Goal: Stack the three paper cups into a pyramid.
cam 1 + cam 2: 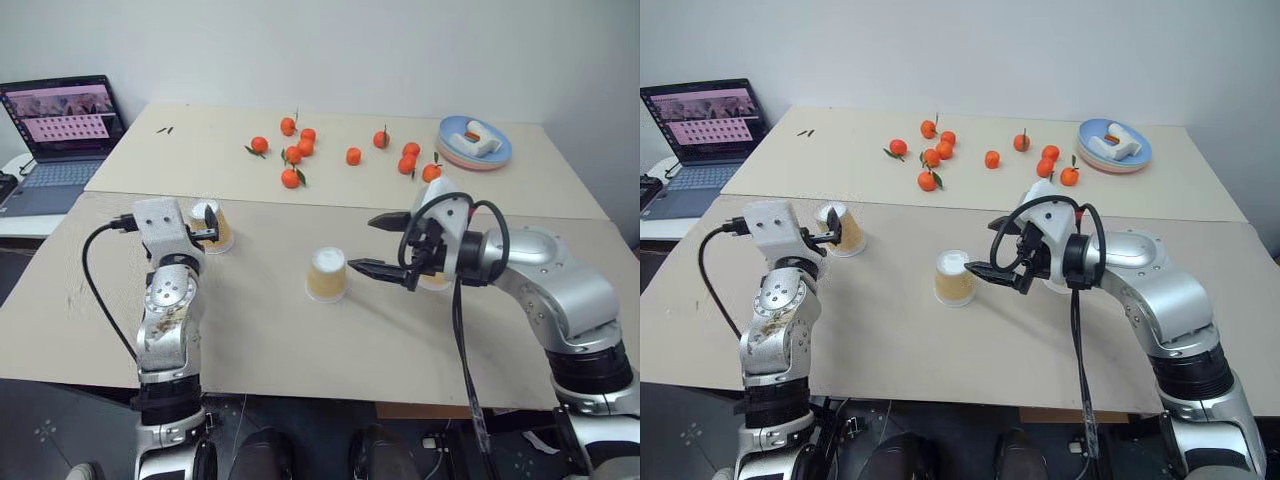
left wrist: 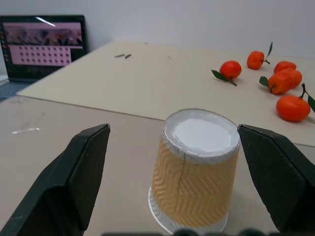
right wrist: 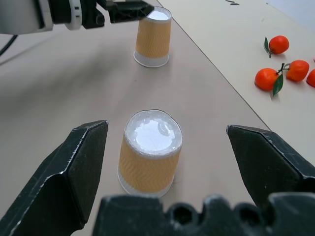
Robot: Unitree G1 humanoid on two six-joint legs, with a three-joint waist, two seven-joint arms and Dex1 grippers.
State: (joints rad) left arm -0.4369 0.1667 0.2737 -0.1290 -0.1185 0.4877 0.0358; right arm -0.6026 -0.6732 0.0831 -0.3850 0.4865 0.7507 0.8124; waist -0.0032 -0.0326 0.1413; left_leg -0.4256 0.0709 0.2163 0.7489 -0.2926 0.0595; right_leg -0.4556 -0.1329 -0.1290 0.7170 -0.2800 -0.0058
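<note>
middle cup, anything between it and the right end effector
Nothing visible. The right end effector is open, and the middle cup stands upside down on bare table just ahead of its fingers.

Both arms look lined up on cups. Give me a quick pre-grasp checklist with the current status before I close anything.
1. Left gripper open wide: ok.
2. Left cup upside down, standing between the left fingers, not yet squeezed: ok.
3. Right gripper open wide: ok.
4. Middle cup upside down, ahead of the right fingers and between them, though nearer the left one: ok; whether it is deep enough for a grip: cannot tell.
5. Third cup position: cannot tell; it is mostly hidden behind the right gripper.
6. Tangerines and plate far from the cups at the back of the table: ok.
</note>
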